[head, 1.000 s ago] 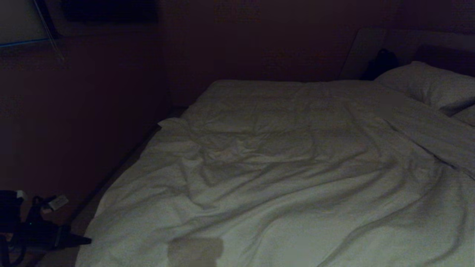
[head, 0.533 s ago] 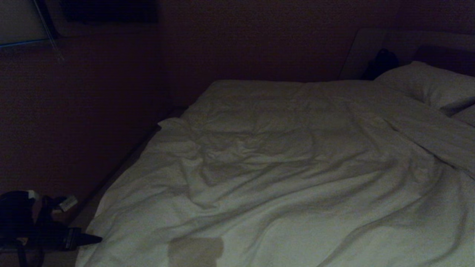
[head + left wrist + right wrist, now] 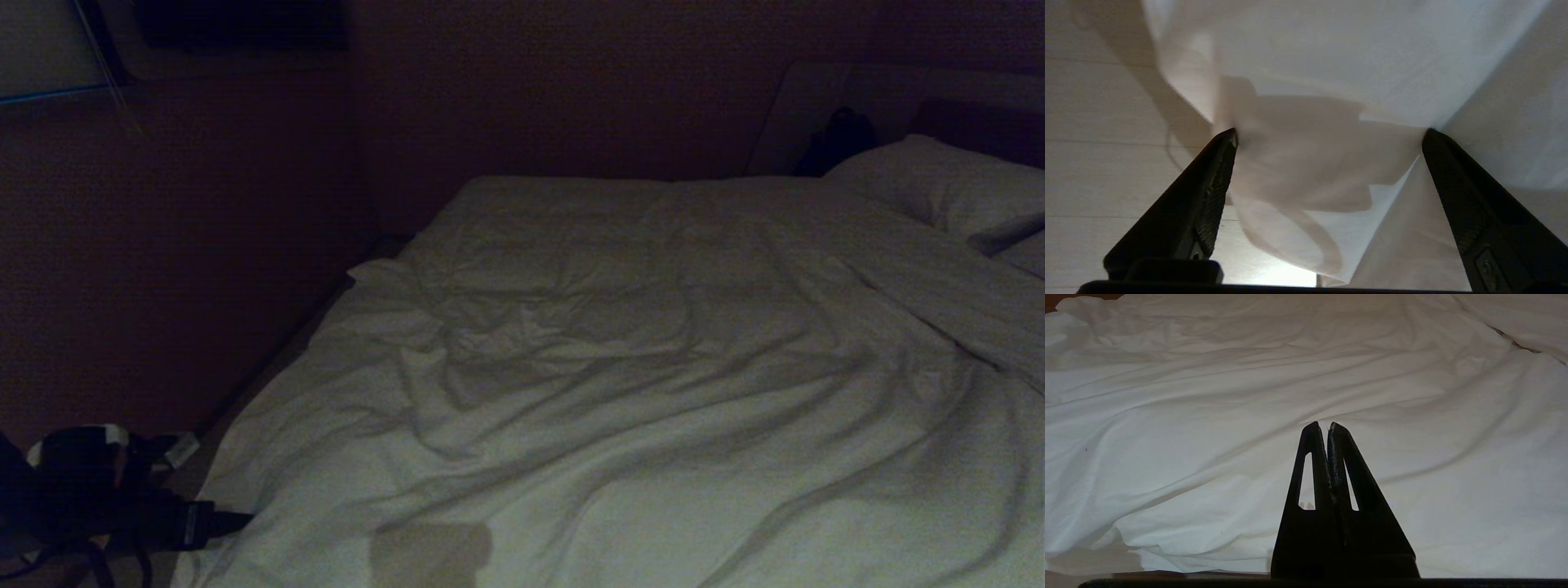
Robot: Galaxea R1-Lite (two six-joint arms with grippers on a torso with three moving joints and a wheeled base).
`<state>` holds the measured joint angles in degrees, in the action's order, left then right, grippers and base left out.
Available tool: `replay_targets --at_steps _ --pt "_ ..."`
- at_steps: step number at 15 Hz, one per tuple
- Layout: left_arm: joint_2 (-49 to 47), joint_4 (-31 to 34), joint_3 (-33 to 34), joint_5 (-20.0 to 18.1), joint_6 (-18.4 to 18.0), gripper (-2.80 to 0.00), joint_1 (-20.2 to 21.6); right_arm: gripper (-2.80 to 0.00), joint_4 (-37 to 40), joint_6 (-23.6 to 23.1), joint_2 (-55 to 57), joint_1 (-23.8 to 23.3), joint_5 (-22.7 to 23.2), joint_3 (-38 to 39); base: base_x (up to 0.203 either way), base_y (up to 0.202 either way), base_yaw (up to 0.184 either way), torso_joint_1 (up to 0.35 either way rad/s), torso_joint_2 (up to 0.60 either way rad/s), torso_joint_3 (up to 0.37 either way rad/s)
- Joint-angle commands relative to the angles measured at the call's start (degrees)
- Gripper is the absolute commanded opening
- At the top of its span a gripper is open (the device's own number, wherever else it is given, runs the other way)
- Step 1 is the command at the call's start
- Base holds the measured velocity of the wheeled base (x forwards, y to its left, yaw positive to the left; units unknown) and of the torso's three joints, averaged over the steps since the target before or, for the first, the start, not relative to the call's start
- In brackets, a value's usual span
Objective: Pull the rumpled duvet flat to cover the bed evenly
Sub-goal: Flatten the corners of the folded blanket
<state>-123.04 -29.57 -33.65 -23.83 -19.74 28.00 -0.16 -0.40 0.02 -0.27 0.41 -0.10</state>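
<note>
Presently the puffy white quilted duvet [image 3: 620,392] is spread, creased, over the low white-sheeted bed [image 3: 1000,253]. The left claw [image 3: 1329,134] is spread at its hanging corner; the right claw [image 3: 1323,426] is pressed together. Soft, bulky fabric is judged best gripped along the hem.

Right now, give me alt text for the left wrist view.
The left gripper is open, its two dark fingers spread wide around a hanging fold of the white duvet. Pale plank floor shows beside the cloth.
</note>
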Motion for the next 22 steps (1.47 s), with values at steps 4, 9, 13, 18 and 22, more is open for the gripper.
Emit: replay_targets --at_steps 4,9,13,18,22 --pt "0.27 -0.22 -0.10 -0.25 3.67 0.00 -1.72 -2.80 -0.02 -0.04 0.06 0.00 0.02 0.01 0.000 0.000 0.000 0.000 0.00 0.000" --pt "-0.01 -0.22 -0.19 -0.16 3.30 0.00 -1.81 -2.80 -0.02 -0.04 0.06 0.00 0.02 0.01 0.000 0.000 0.000 0.000 0.00 0.000" --pt "-0.27 -0.22 -0.28 0.10 3.04 0.00 -1.81 -2.80 -0.02 -0.04 0.06 0.00 0.02 0.01 0.000 0.000 0.000 0.000 0.00 0.000" --pt "-0.36 -0.31 -0.19 0.19 2.95 -2.80 -1.98 -2.80 -0.02 -0.04 0.06 0.00 0.02 0.01 0.000 0.000 0.000 0.000 0.00 0.000" --pt "-0.36 -0.35 -0.19 0.19 2.95 -2.80 -1.98 -2.80 -0.02 -0.04 0.06 0.00 0.02 0.01 0.000 0.000 0.000 0.000 0.00 0.000"
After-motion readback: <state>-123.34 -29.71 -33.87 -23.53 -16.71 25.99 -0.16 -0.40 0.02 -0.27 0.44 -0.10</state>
